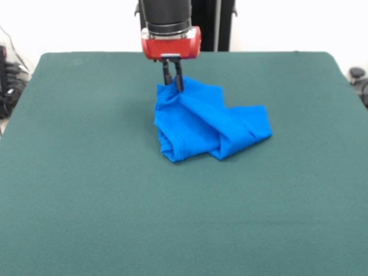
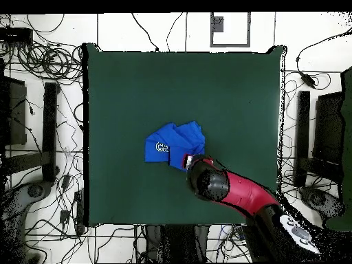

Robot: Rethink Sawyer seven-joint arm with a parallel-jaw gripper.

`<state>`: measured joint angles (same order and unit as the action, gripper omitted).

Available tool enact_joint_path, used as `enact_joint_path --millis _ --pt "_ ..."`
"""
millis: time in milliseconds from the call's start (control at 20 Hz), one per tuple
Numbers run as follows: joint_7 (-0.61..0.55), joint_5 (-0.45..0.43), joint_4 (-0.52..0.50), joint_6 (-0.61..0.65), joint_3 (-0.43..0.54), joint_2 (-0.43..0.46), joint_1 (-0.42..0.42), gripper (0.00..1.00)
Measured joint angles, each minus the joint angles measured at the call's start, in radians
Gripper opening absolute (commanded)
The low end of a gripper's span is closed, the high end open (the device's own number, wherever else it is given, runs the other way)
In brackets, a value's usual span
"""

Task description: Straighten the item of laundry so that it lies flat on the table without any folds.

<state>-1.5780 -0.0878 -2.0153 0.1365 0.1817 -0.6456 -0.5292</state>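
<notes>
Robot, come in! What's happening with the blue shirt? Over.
Pincer shut on blue shirt at its far edge. Shirt crumpled, folded over. Green table, nothing in the way.

Open table [image 1: 86, 201] all round crumpled T-shirt [image 1: 207, 123].

Bright even overhead light; soft faint shadows; no glare; front view slightly soft.

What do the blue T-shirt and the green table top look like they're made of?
The blue T-shirt looks like thin, matte knit fabric, probably cotton: it bunches in soft folds under the gripper. The table top seems covered in dark green felt or similar cloth: flat, dull, no shine.
</notes>
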Motion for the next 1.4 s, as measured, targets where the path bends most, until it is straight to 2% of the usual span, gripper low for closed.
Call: enact_joint_path --millis 650,1050,1400 --pt "0.0 -0.042 -0.038 -0.05 0.01 0.013 -0.044 0.0" --pt "0.0 -0.084 -0.036 -0.038 0.041 0.013 -0.143 0.0" --pt "0.0 -0.121 0.003 0.041 0.075 0.039 -0.217 0.0"
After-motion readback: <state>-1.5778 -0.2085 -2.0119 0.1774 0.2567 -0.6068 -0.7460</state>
